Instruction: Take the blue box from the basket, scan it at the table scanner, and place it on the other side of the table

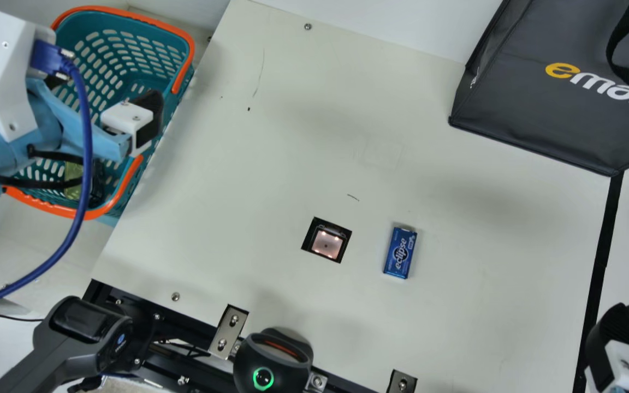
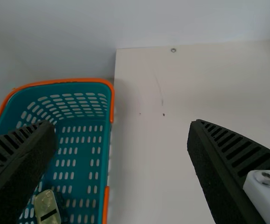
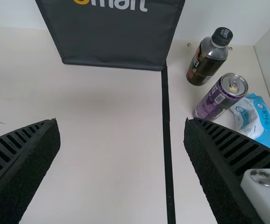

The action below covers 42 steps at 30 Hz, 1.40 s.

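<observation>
Blue box [image 1: 400, 252] lies flat; near table scanner [image 1: 327, 244]

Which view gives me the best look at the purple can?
The right wrist view: it shows the can from its lid down most of its side, between the dark bottle and the blue-and-white packet. The main view catches just part, cut off at its right edge.

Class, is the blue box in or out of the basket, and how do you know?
Out. The main view shows the blue box lying on the table, apart from the basket.
</observation>
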Motion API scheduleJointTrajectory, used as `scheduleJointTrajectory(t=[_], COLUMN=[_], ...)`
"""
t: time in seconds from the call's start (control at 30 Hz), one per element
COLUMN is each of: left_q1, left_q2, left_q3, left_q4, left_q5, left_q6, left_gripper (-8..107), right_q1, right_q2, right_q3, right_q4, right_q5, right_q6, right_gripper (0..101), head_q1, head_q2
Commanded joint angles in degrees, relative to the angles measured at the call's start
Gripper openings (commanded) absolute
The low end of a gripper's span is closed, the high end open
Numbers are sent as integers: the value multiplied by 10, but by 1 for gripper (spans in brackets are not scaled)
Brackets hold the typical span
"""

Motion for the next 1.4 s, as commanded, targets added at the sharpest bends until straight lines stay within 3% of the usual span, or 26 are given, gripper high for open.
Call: scheduleJointTrajectory(t=[0.0,0.33,0.6,1.1,1.37], left_q1=[0,0,0,0,0], left_q2=[0,0,0,0,0], left_q3=[0,0,0,0,0], left_q4=[0,-1,-1,-1,-1], left_q5=[0,-1,-1,-1,-1], left_q6=[0,0,0,0,0], left_gripper=[90,90,90,90,90], right_q1=[0,0,8,112,157], right_q2=[0,0,6,106,174], right_q3=[0,0,2,41,38], right_q4=[0,0,4,74,82], right_q5=[0,0,4,4,4], right_q6=[0,0,-5,-31,6], right_gripper=[95,95,95,95,95], head_q1=[-17,-17,-17,-17,-17], head_q2=[-47,-180,-180,-180,-180])
